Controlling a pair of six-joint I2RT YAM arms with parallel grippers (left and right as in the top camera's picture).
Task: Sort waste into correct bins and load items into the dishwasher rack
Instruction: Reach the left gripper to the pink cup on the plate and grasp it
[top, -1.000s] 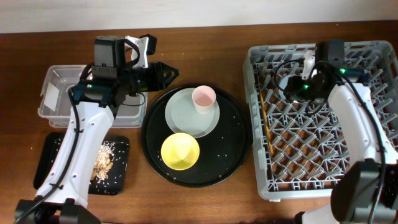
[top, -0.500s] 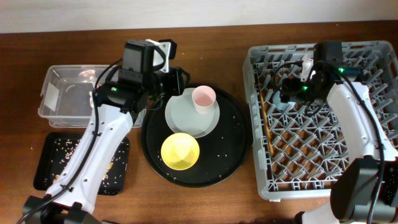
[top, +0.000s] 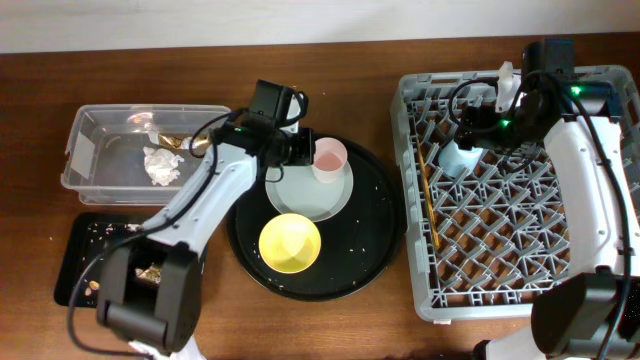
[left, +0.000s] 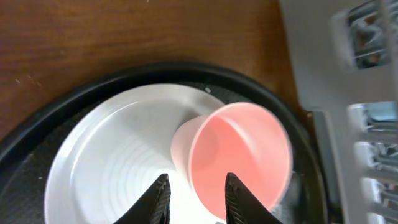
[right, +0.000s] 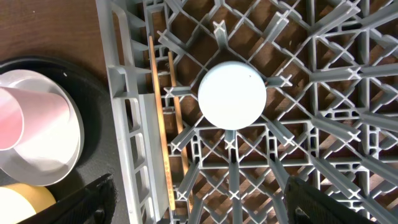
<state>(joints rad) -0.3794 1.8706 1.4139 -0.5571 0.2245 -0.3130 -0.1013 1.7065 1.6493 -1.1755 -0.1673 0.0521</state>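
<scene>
In the large grey plastic rack's (top: 520, 250) far-left corner sat the small light-blue cup (right: 232, 93), inverted — right gripper (right: 199, 180) above, wide open, empty; left gripper (left: 196, 178), narrowly parted, empty, by the small pink cup (left: 242, 155).

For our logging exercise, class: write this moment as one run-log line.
left jaws open at pink cup on plate | right jaws open over light-blue cup in rack | yellow bowl on round tray

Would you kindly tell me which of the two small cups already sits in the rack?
The light-blue cup, upside down in the rack; the pink cup is on the plate.
</scene>
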